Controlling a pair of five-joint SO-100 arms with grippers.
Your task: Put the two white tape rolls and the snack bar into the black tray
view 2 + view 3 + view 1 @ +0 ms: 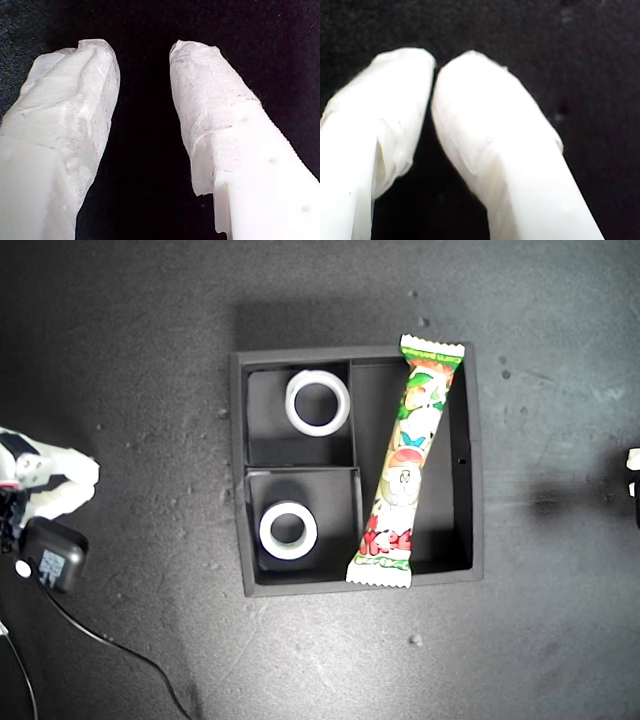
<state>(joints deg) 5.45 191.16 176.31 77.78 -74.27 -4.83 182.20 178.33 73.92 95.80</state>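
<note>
black tray (238,470), centre of the exterior view: long compartment at 3 o'clock holds the snack bar (405,465), lying slanted, its ends resting over the walls at 12 and 6 o'clock. small compartment at 11 o'clock: first tape roll (318,402), flat. small compartment at 7 o'clock: second tape roll (288,530), flat.

step in hand, by judgement: loading looks complete; keep both arms clear of the tray.

my first gripper (142,82): spread, nothing held, over dark table. my second gripper (434,75): tips pressed together, nothing held.
</note>
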